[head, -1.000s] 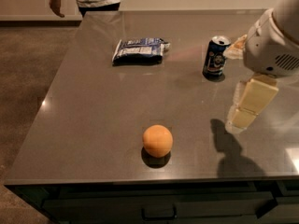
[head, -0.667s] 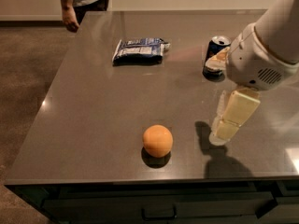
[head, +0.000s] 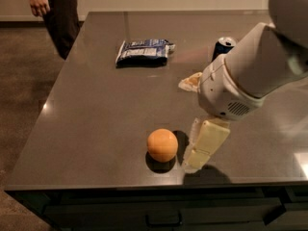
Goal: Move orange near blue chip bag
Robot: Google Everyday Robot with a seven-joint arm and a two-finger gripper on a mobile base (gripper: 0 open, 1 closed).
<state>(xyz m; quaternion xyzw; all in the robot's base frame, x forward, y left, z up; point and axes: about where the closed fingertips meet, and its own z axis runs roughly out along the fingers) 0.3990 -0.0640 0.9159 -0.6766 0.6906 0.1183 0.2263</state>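
claw (head: 196,160): low over the surface (head: 96,119), just right of orange, wide open | orange (head: 162,145): near front edge | blue chip bag (head: 142,52): toward back edge, well apart from orange | can (head: 222,47): upright, right of bag

No text can be read on the blue chip bag (head: 142,52) or on the drink can (head: 223,47), and the gripper (head: 194,161) hangs low, just right of the orange (head: 162,145).
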